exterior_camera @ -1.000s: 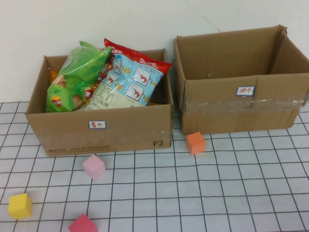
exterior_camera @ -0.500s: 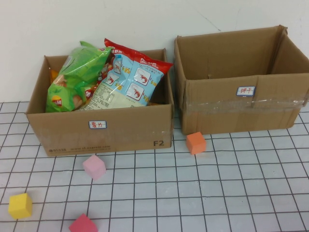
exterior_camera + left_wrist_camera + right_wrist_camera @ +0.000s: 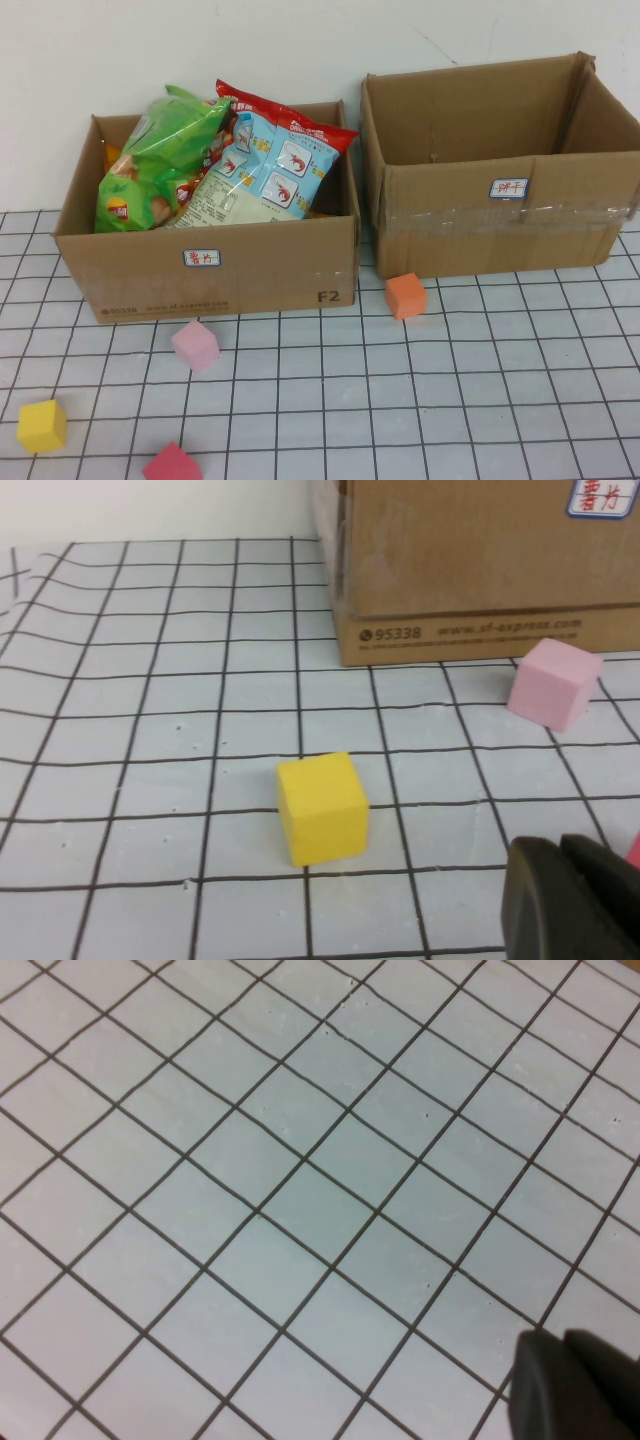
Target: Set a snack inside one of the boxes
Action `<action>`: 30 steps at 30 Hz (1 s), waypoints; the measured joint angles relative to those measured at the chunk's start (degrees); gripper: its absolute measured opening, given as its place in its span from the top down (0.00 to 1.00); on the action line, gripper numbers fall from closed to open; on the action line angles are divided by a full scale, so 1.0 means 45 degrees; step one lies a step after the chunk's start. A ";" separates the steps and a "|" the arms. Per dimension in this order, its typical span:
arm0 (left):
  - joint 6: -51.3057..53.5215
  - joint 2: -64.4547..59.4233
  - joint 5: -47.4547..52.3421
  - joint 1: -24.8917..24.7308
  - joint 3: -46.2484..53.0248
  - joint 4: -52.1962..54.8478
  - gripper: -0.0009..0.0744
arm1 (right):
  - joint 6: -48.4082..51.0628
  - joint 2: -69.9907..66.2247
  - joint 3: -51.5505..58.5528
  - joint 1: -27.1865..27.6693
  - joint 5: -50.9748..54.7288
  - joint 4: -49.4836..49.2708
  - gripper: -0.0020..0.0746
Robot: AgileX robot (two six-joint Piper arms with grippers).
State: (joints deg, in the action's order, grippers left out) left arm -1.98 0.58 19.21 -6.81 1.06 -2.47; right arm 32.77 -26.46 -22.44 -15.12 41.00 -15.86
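Note:
Snack bags lie in the left cardboard box (image 3: 250,275): a green chip bag (image 3: 160,155), a blue-and-red shrimp snack bag (image 3: 275,165) and, partly hidden under them, an orange one. The right cardboard box (image 3: 500,235) shows no snack inside. Neither arm shows in the high view. My left gripper (image 3: 562,852) is low over the table in front of the left box (image 3: 480,570), its fingers together and empty. My right gripper (image 3: 562,1345) hangs over bare grid table, its fingers together and empty.
Foam cubes lie on the grid table (image 3: 450,400): yellow (image 3: 41,425), pink (image 3: 194,345), orange (image 3: 405,296) and dark pink (image 3: 172,465). The left wrist view shows the yellow cube (image 3: 321,807) and the pink cube (image 3: 554,683) near my left gripper.

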 joint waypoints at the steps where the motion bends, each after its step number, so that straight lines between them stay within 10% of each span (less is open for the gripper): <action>1: 0.0000 0.0000 0.0000 -0.0024 0.0000 0.0000 0.99 | 0.0000 0.0000 0.0000 0.0000 0.0000 0.0000 0.97; 30: -0.0059 0.0000 0.0000 -0.0102 0.0000 0.0000 0.99 | -0.0135 0.3207 0.0852 0.1602 -0.2094 0.0717 0.97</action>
State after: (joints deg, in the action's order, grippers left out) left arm -2.25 0.58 19.21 -7.26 1.06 -2.47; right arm 32.16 -12.03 -18.61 -7.91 31.57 -12.64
